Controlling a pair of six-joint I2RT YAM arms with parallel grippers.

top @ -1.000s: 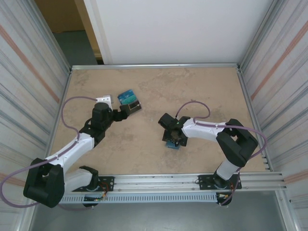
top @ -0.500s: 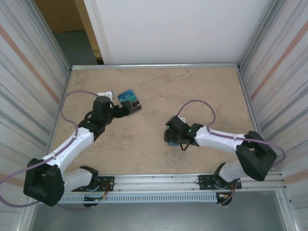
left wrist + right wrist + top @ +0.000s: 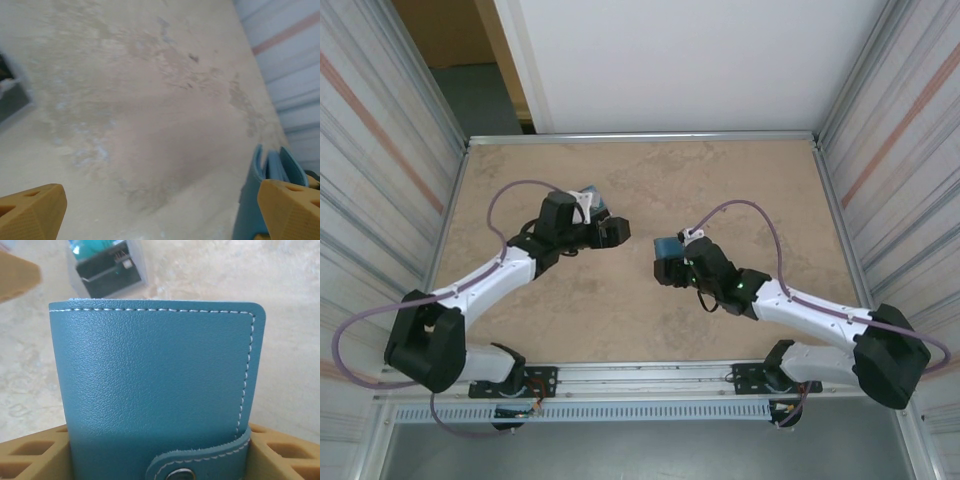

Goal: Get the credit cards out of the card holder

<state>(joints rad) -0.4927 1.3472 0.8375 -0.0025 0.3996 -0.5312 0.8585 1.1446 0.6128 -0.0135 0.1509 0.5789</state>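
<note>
Top view taken from overhead at the near edge, faced down on the whole table (image 3: pixel 650 180) from far off. Left wrist view set low and close over the table, angled along it toward the ribbed side wall (image 3: pixel 290 50). Right wrist view held very near the card holder (image 3: pixel 155 390), faced at its cover. Card holder shared by all three views.

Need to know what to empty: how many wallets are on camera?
1. The teal wallet, folded shut, is clamped in the right gripper mid-table. Any cards inside are hidden. The black card piece by the left gripper isn't one.
</note>
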